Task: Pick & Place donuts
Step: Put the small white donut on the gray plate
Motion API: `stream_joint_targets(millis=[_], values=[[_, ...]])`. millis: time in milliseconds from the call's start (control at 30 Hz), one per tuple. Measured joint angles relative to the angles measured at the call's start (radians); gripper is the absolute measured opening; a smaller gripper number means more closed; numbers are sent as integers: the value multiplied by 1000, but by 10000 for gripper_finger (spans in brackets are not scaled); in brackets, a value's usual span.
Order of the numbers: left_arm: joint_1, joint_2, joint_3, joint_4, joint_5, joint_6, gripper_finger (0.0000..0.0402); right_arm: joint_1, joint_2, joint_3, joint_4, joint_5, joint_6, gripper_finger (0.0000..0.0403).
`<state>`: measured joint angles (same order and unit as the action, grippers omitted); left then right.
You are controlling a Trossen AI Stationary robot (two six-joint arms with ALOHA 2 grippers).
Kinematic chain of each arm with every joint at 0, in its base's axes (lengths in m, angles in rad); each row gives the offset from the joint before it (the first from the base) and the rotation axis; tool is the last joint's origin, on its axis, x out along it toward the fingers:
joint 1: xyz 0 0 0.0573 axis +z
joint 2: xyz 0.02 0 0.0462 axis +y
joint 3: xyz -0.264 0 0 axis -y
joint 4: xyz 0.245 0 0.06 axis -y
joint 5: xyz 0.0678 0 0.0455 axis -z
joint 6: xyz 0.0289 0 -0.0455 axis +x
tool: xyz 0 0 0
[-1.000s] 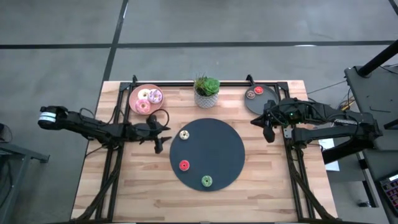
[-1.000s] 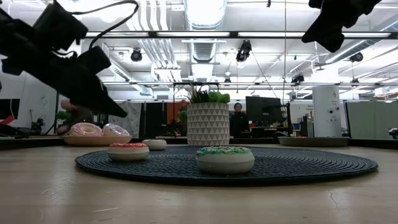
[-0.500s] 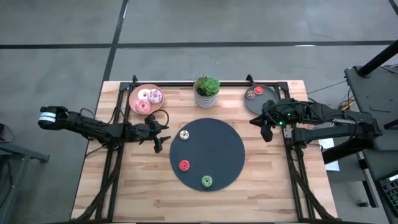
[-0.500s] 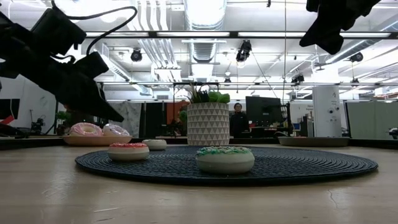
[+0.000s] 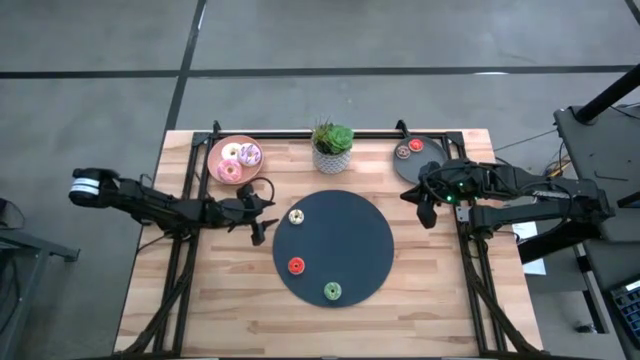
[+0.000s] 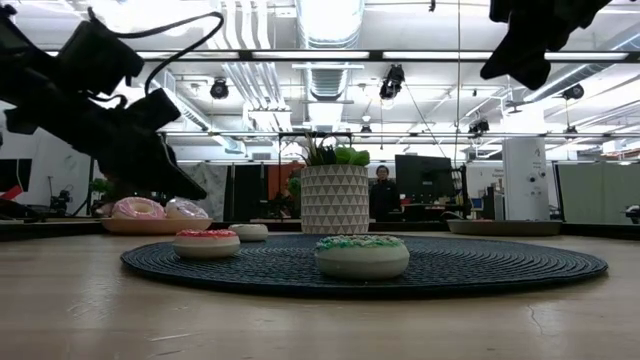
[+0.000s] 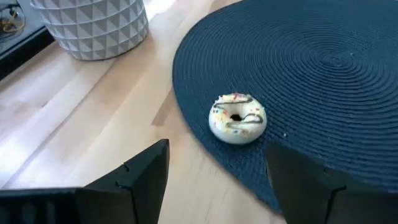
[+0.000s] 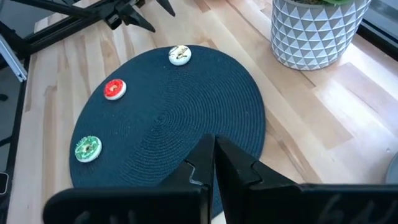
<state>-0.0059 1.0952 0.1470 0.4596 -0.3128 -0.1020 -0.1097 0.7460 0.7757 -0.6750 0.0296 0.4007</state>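
Cream donut (image 7: 237,118) is shown lying flat, hole upward, at the mat's (image 5: 350,235) left edge; left gripper (image 7: 214,180) spread beside it, right gripper (image 8: 214,165) closed.

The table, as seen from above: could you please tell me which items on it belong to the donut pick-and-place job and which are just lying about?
Belonging to the job:
- cream donut, red donut and green donut on the dark round mat
- frosted donuts on the pink plate
- small donuts on the grey plate

Just lying about:
- potted plant
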Motion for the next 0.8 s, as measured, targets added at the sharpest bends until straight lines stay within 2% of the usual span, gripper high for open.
stream_joint_targets(millis=[200, 367, 533, 800], values=[[0, 105, 28, 47, 9, 50, 234, 0, 4, 0, 0, 0, 0, 9], [0, 173, 40, 62, 9, 30, 234, 0, 3, 0, 0, 0, 0, 9], [0, 221, 54, 151, 27, 29, 234, 0, 4, 0, 0, 0, -5, 9], [0, 331, 87, 171, 52, 46, 234, 0, 4, 0, 0, 0, -7, 9]])
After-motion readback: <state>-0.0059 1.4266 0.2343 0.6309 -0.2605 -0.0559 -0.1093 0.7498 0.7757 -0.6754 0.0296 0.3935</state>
